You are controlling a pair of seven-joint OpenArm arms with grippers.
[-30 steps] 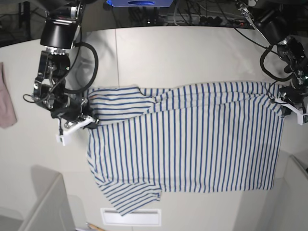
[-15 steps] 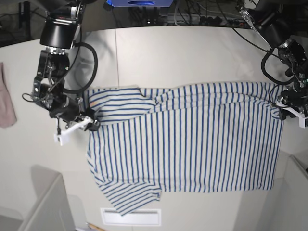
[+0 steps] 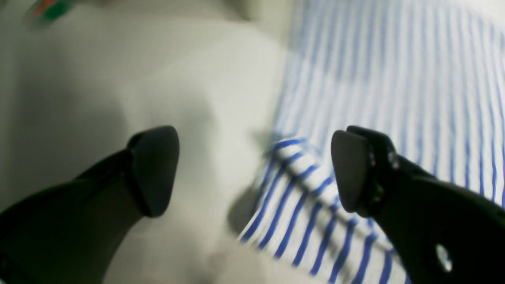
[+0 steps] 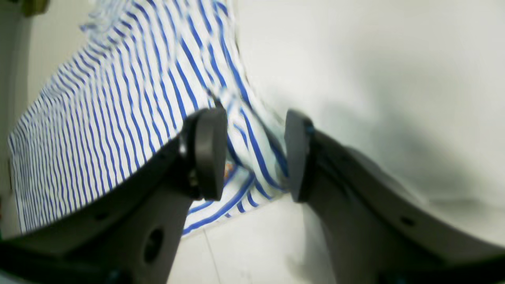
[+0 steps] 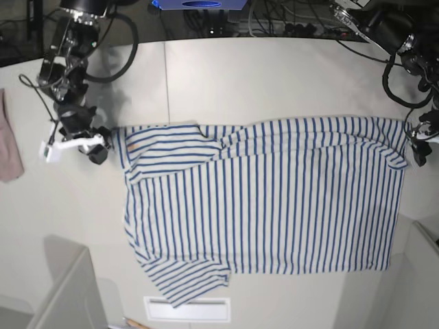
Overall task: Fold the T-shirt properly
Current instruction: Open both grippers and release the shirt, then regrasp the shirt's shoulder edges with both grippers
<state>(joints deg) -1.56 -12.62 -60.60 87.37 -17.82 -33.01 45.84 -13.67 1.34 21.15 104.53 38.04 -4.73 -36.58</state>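
Across the table (image 5: pixel 274 75) the shirt (image 5: pixel 274 199) lies partly folded, and each of your arms stands at one end of its far edge. A second ago the right arm was further down the side of the shirt. It has since swung up and outward, and the right claw (image 5: pixel 99 145) is now at the far corner. That corner has followed it out a little. The left arm has crept the same way at its end, and the far edge between the two claws looks much as it did before. I judge this to be the letting-go after a fold, since the far part has been laid over the body, though a sleeve sticks out at the near side. A pinkish cloth (image 5: pixel 8 137) lies well beyond the right claw, away from the shirt.

In the right wrist view, the right claw (image 4: pixel 252 156) stands part way apart. The shirt (image 4: pixel 98 118) shows below the gap and touches neither pad (image 4: pixel 298 156). The pads are not pressed together, and the claw has let go of the shirt. The rest of the shirt runs off on the inner side of the claw, and bare table lies on the outer side.

In the left wrist view, the left claw (image 3: pixel 252 173) gapes wide. The shirt corner (image 3: pixel 300 197) shows below the gap between its pads, nearer the inner one, slightly lifted with a shadow under it, and nothing grips it. The outer pad (image 3: pixel 154 169) hangs over bare table. Close both claws firmly before you pull again, or the corners may slip out.
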